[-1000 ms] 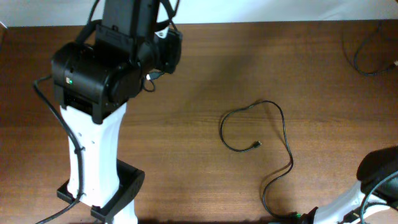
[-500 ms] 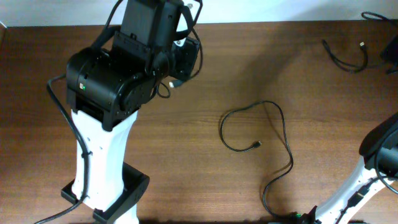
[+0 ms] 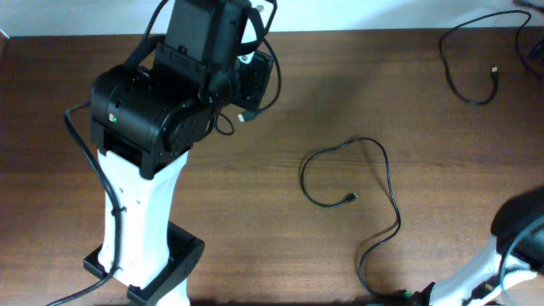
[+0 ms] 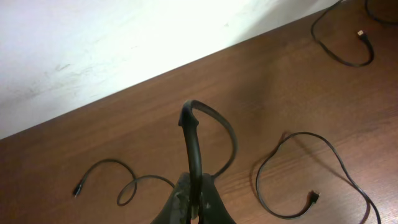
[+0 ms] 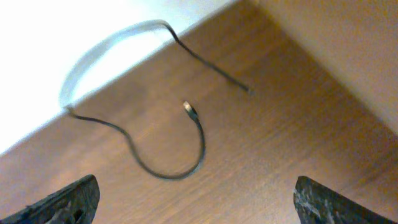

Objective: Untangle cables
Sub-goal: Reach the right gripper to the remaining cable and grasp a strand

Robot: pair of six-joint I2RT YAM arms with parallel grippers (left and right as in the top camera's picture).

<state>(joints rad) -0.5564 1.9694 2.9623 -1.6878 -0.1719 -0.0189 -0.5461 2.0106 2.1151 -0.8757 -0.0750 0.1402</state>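
Two black cables lie loose on the brown table. One (image 3: pixel 374 195) loops through the middle with its plug (image 3: pixel 353 198) inside the loop. Another (image 3: pixel 463 72) lies at the far right corner, also seen in the right wrist view (image 5: pixel 168 162), partly over the table's edge. A third (image 4: pixel 124 180) curls on the left in the left wrist view. My left gripper (image 4: pixel 196 208) is shut on this third cable (image 4: pixel 194 137), which arches up from its jaws. My right gripper (image 5: pixel 199 205) hangs above the corner cable, open, with nothing between its fingers (image 5: pixel 68 199).
The left arm's black and white body (image 3: pixel 140 170) fills the left of the overhead view, with its base (image 3: pixel 144 263) at the front edge. The right arm's base (image 3: pixel 518 246) sits at the front right. A white wall (image 4: pixel 93 43) borders the table's far edge.
My right gripper has opened and let go of the cable at the far right corner, which now lies there. The left arm shifted slightly right early on, still shut on its cable.
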